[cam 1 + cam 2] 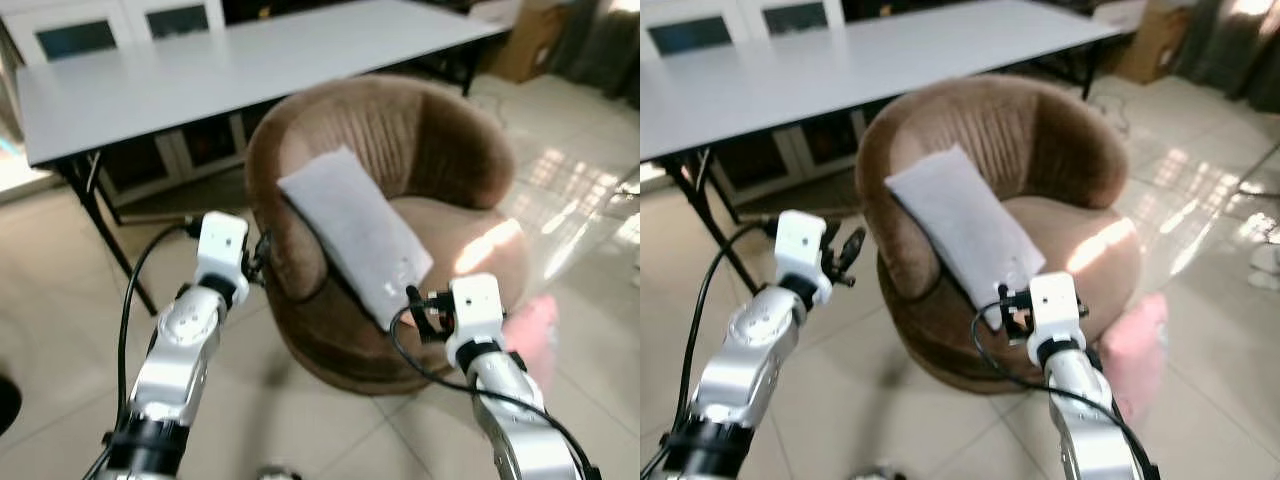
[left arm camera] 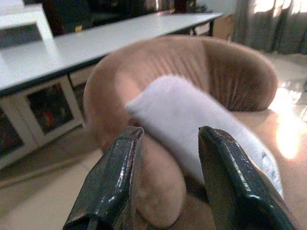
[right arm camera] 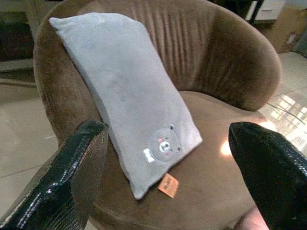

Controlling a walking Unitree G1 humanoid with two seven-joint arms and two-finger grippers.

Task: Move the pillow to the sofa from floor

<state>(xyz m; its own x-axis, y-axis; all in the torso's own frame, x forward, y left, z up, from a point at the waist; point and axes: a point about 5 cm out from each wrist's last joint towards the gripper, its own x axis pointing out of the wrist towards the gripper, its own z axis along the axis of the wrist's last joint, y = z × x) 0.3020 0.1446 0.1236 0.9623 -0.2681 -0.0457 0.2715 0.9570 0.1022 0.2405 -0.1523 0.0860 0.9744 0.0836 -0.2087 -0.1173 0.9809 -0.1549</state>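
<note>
A grey pillow (image 1: 355,232) with a small bear print and an orange tag (image 3: 168,185) lies slanted on the round brown sofa chair (image 1: 440,150), leaning against its left armrest and reaching down onto the seat. My left gripper (image 1: 262,258) hovers just left of the armrest, open, its fingers (image 2: 115,187) holding nothing. My right gripper (image 1: 420,310) is at the chair's front edge, just below the pillow's lower corner, open and wide, with nothing between its fingers (image 3: 72,177).
A long white table (image 1: 220,65) on black legs stands behind the chair. A pink soft thing (image 1: 1140,350) lies on the tiled floor at the chair's right. A cardboard box (image 1: 530,40) sits at the back right.
</note>
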